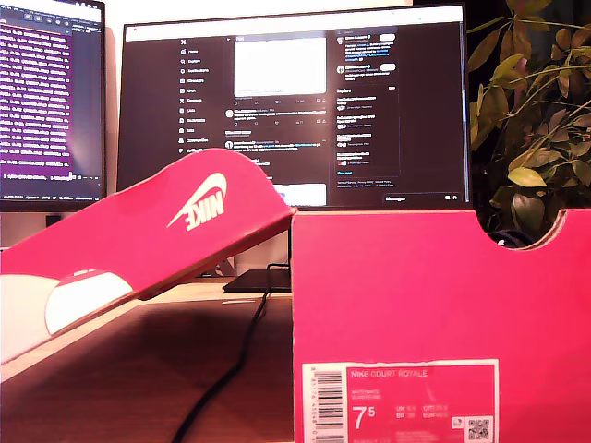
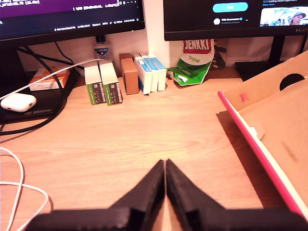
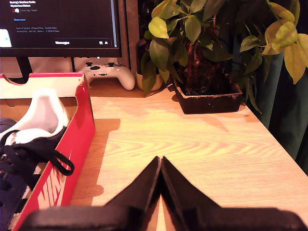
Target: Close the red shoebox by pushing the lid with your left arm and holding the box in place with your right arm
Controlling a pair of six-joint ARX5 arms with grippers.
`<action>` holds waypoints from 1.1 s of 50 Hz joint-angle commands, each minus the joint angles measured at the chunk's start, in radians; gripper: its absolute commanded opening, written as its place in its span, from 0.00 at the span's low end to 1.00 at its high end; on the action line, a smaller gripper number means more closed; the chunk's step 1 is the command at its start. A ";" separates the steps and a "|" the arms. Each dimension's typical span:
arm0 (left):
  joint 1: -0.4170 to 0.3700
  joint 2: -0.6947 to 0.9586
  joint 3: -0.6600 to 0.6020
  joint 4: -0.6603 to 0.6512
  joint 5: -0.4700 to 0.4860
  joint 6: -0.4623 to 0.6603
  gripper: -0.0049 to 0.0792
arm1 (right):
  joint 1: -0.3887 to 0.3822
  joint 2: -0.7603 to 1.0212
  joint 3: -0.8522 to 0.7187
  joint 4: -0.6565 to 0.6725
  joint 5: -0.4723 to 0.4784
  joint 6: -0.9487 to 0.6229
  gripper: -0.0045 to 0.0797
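The red shoebox (image 1: 434, 314) fills the exterior view's right, its size label facing the camera. Its red lid (image 1: 157, 226) with a white Nike logo stands open, slanting down toward the exterior view's left. In the first wrist view the lid's cardboard inside and pink edge (image 2: 260, 144) lie beside my first gripper (image 2: 165, 166), which is shut and empty over bare desk. In the second wrist view my second gripper (image 3: 160, 163) is shut and empty, next to the box's red side wall (image 3: 72, 149). A dark shoe with a white lining (image 3: 33, 130) lies inside. Neither gripper shows in the exterior view.
Two monitors (image 1: 295, 101) stand behind the box. A potted plant (image 3: 207, 57) and a white game controller (image 3: 106, 72) sit at the desk's back. Small cartons (image 2: 125, 77), a green bag (image 2: 192, 62), white cables (image 2: 14, 178) and an earbud case (image 2: 18, 102) lie near my first gripper.
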 commanded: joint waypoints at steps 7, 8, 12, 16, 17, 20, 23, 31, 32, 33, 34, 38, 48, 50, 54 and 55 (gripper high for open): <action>0.001 -0.008 -0.031 -0.013 -0.001 0.022 0.04 | -0.002 -0.006 -0.022 0.008 0.000 0.002 0.04; 0.001 -0.008 -0.031 -0.013 -0.001 0.022 0.04 | -0.002 -0.006 -0.022 0.008 0.000 0.002 0.04; 0.001 -0.008 -0.031 -0.013 -0.001 0.022 0.04 | -0.002 -0.006 -0.022 0.008 0.000 0.002 0.04; 0.001 -0.008 -0.031 -0.013 -0.001 0.022 0.04 | -0.002 -0.006 -0.022 0.007 0.000 0.002 0.04; 0.001 -0.008 -0.031 -0.013 0.000 0.022 0.04 | -0.002 -0.006 -0.022 0.008 0.000 0.002 0.04; 0.001 -0.008 -0.031 -0.013 0.008 0.019 0.04 | -0.002 -0.006 -0.022 0.008 0.000 0.002 0.04; 0.001 -0.008 -0.031 -0.013 0.011 -0.001 0.04 | -0.002 -0.006 -0.022 0.008 0.000 0.002 0.04; 0.001 -0.008 -0.031 -0.012 0.014 -0.008 0.04 | -0.002 -0.006 -0.022 0.008 -0.001 0.005 0.04; 0.001 -0.008 -0.031 -0.012 0.017 -0.012 0.04 | -0.002 -0.006 -0.022 0.008 -0.001 0.005 0.04; 0.001 -0.008 -0.031 -0.011 0.019 -0.012 0.04 | -0.002 -0.006 -0.022 0.008 -0.001 0.005 0.04; 0.001 -0.008 -0.031 -0.010 0.024 -0.012 0.04 | -0.002 -0.006 -0.022 0.008 -0.002 0.006 0.04; 0.001 -0.008 -0.031 -0.008 0.040 -0.107 0.04 | -0.002 -0.006 -0.022 0.013 -0.011 0.082 0.04; 0.000 -0.008 -0.030 0.082 0.088 -0.229 0.04 | -0.002 -0.006 -0.019 0.057 -0.030 0.253 0.04; 0.000 -0.008 -0.030 0.110 0.104 -0.277 0.04 | -0.002 -0.006 -0.018 0.085 -0.031 0.283 0.04; 0.000 -0.008 -0.024 0.162 0.142 -0.318 0.04 | -0.002 -0.006 -0.005 0.147 -0.039 0.338 0.04; 0.000 -0.008 -0.021 0.172 0.153 -0.352 0.04 | -0.002 -0.006 0.003 0.164 -0.047 0.340 0.04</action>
